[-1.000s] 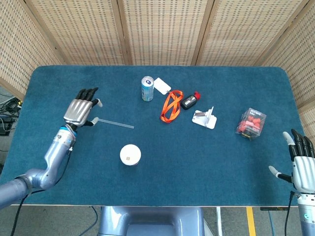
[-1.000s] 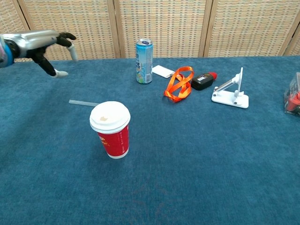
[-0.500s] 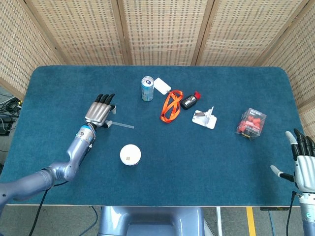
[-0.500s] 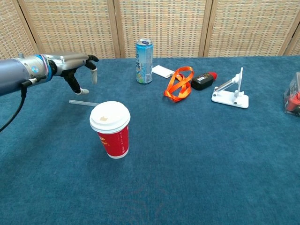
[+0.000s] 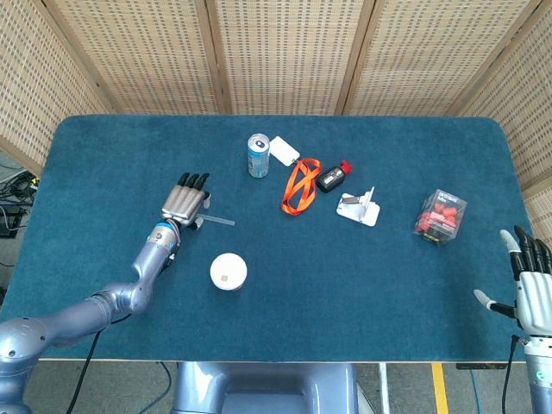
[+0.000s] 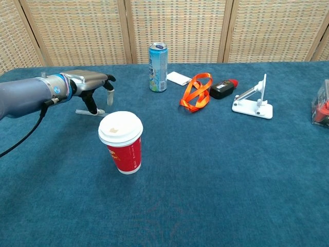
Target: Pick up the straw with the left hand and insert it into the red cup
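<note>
A clear straw (image 5: 220, 221) lies flat on the blue table, its left part under my left hand (image 5: 184, 203). In the chest view the straw (image 6: 82, 111) shows just left of the hand's thumb, which reaches down to it. My left hand (image 6: 91, 85) hovers over the straw with fingers spread, holding nothing. The red cup (image 6: 122, 143) with a white lid (image 5: 228, 271) stands upright in front of the straw. My right hand (image 5: 530, 285) is held open above the table's near right corner, seen only in the head view.
A drink can (image 5: 258, 155), a white card (image 5: 283, 149), an orange lanyard (image 5: 298, 186) with a black and red key fob (image 5: 332, 178), a white stand (image 5: 360, 209) and a clear box of red pieces (image 5: 439, 216) lie across the far and right side.
My left hand has moved right and down toward the table, from left of the straw to directly over its left end. The right hand, the straw and the cup have stayed still.
</note>
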`<state>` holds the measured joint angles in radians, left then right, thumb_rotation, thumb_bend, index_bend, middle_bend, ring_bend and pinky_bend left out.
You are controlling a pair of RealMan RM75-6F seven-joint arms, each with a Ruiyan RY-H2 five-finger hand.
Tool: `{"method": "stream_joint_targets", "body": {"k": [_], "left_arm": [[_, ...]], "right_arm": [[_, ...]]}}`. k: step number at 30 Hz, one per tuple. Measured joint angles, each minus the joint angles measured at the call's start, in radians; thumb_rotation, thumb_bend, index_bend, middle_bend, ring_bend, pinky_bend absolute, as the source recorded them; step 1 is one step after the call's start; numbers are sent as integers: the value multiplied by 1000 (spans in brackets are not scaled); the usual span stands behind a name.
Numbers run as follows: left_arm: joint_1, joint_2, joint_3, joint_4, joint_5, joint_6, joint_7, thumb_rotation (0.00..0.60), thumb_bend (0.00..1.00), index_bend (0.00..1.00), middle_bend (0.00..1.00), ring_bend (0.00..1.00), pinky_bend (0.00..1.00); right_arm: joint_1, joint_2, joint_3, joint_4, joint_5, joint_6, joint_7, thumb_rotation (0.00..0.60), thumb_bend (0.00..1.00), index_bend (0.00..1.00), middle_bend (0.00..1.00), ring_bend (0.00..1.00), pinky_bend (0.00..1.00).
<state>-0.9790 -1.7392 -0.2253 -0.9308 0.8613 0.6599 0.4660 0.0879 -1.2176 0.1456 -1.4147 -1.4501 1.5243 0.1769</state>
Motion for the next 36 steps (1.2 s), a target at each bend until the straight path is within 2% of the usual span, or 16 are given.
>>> {"method": "stream_joint_targets", "body": {"k": [11,15,28,31,36], "left_arm": [[-29,-57,13,77,-2,-23,6,600,359,471,0,0,0],[-34,-71,17,99,-8,-33,10,600,414,477,0,0,0],[-41,-100,20,137,-7,-48,6,600,413,487,0,0,0],[-41,-102,21,138,-7,-47,11,600,413,519,0,0,0],[-38,-103,24,133,-9,-43,17,600,413,630,0,0,0]], "right_arm": [[1,-3,2,10,1,0,14,600,43,39,0,0,0],[2,-4,3,14,1,-1,19,600,43,44,0,0,0],[2,-6,4,18,-1,2,26,600,43,47,0,0,0],[2,-5,4,17,-2,5,27,600,44,47,0,0,0],[0,-4,4,15,-5,10,29,600,43,47,0,0,0]]}}
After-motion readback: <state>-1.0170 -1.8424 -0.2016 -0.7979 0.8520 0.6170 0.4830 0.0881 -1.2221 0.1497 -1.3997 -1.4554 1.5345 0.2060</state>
